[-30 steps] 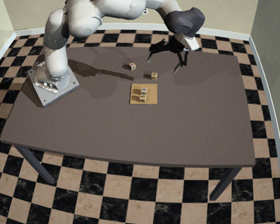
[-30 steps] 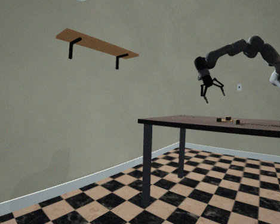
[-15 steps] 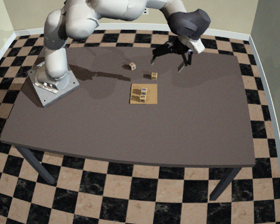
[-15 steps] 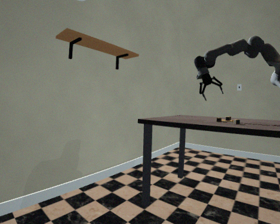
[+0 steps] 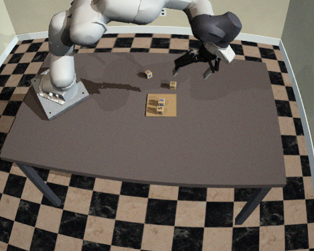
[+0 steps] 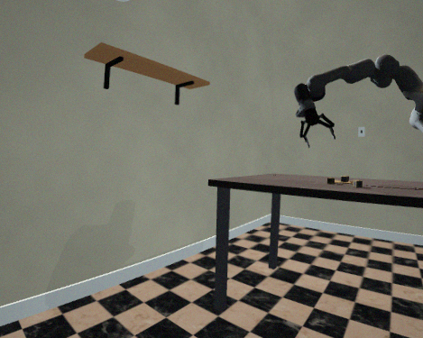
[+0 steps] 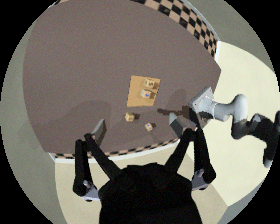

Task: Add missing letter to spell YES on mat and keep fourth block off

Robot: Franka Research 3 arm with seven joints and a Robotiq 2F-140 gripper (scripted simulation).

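A tan mat (image 5: 161,105) lies mid-table with two letter blocks on it: one with a blue letter (image 5: 161,101) and one with a dark letter (image 5: 160,110) right beside it. Two more blocks lie off the mat on the table: one with a blue face (image 5: 148,73) and one with an orange mark (image 5: 173,85). My gripper (image 5: 191,73) is open and empty, high above the table's far side, away from all blocks. In the wrist view the mat (image 7: 143,91) and the two loose blocks (image 7: 129,117) (image 7: 149,126) show far below the gripper (image 7: 140,175).
The robot base (image 5: 57,95) stands on the table's left side. The table's far edge is close under the gripper. In the side view the gripper (image 6: 318,135) hangs well above the table top (image 6: 328,186).
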